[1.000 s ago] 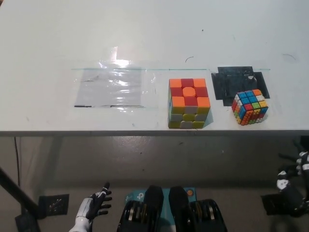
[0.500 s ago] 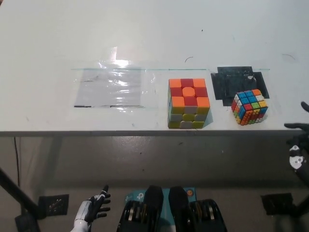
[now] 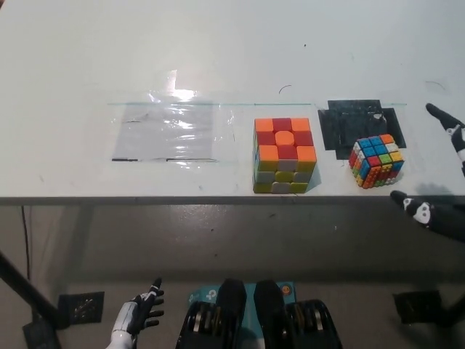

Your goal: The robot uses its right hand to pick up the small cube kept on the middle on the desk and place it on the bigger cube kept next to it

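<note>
At the lower left of the frame the white left hand (image 3: 138, 314) rests below the tabletop (image 3: 218, 51) edge, its fingers (image 3: 154, 289) spread apart and holding nothing; its wrist is cut off by the bottom edge. On the tabletop, left of centre, lies a sheet of clear film (image 3: 168, 132), hard to trace where it glares. Just right of it stands the bigger cube (image 3: 284, 155), squared to the tabletop edge, orange and red on top, yellow and white on its near face. Further right the small cube (image 3: 375, 161) sits at the front corner of a black mat (image 3: 345, 123), partly on it, turned so one corner points toward the near edge; being a cube, it has no long axis. At the far right edge the black right hand (image 3: 442, 174) is mostly cut off: one of its fingers (image 3: 440, 115) shows above and another part below, spread apart and empty. The small cube lies left of them, near but not touching.
</note>
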